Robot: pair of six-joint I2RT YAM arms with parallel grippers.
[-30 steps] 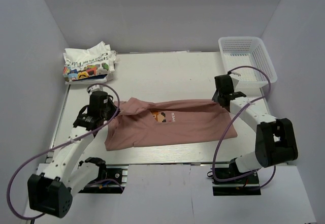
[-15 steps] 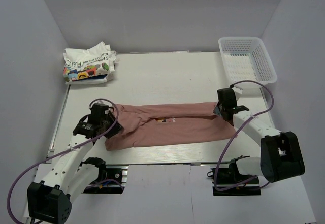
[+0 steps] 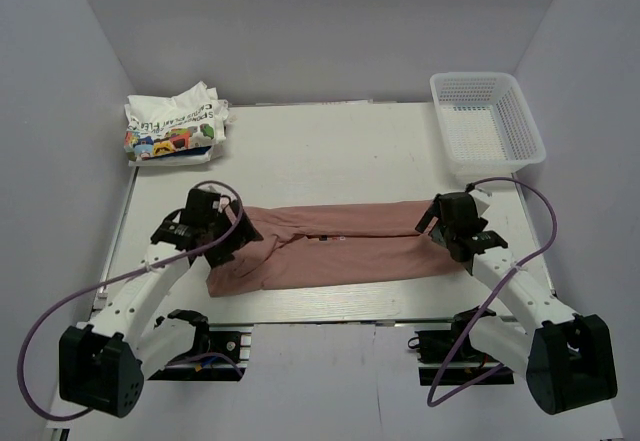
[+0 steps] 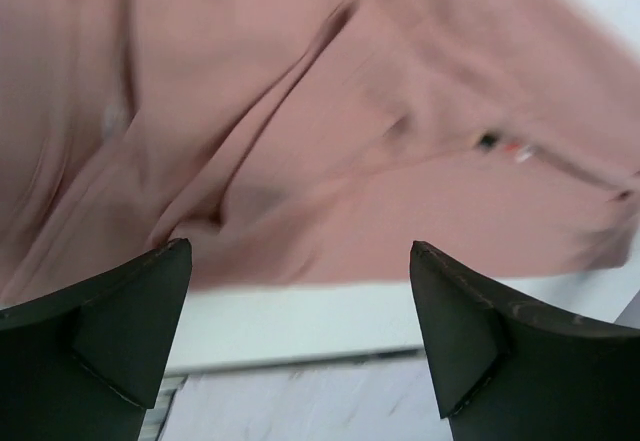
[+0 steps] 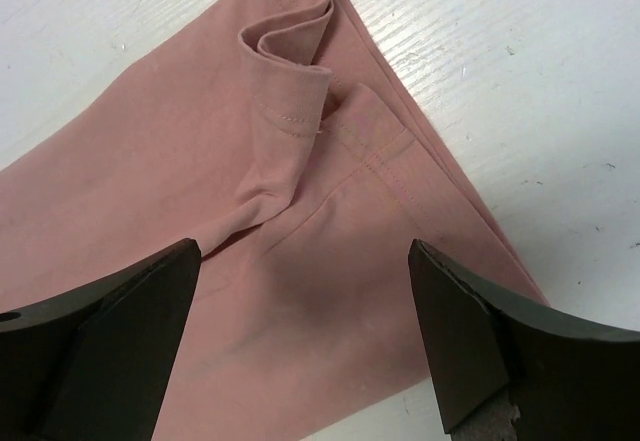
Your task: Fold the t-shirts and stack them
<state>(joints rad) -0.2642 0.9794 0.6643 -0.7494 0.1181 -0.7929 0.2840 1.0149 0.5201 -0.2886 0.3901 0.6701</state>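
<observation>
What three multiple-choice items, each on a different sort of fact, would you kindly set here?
1. Where on the table does the white t-shirt lie? A: near right corner. B: far left corner. C: middle.
2. How many t-shirts show? A: one. B: two. C: three.
3. How do the left gripper and right gripper stand? A: both open. B: both shut on cloth. C: only the left shut.
1 B, it sits far left in the top view. 2 B, only the white one and the pink t-shirt appear. 3 A, both wrist views show spread fingers, nothing pinched.
</observation>
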